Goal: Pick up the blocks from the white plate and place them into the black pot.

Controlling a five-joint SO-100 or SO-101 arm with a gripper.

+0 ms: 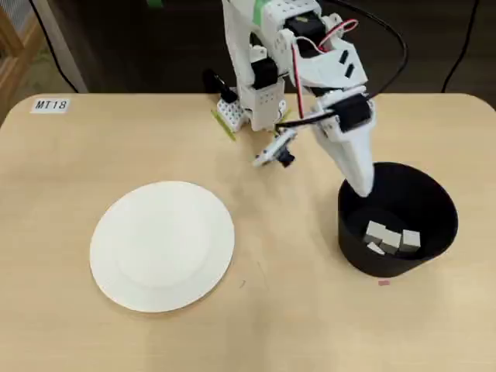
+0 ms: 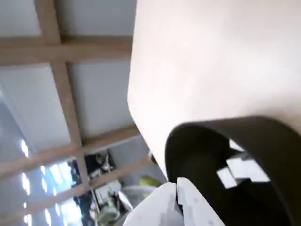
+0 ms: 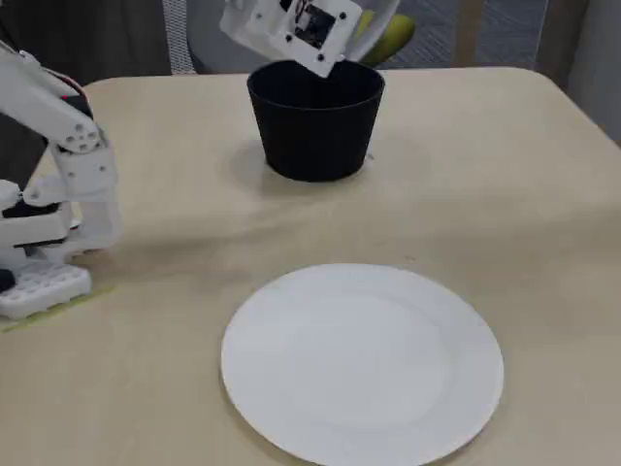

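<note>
White plate (image 1: 162,246) sits bare, blocks (image 1: 391,237) lie in the black pot (image 1: 397,219), and the clenched, empty pincer (image 1: 361,187) at its rim should lift straight clear without nudging it.

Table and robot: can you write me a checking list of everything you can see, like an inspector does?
Surface: beige table, bare around the dishes.
Job's things: white plate empty; blocks lie inside the black pot.
Clutter: label reading MT18 at a table corner.
Grippers: gripper over the pot's rim, fingers together, holding nothing.
Cables: red and black wires on the arm.
Surroundings: wooden-framed panels beyond the table.
</note>
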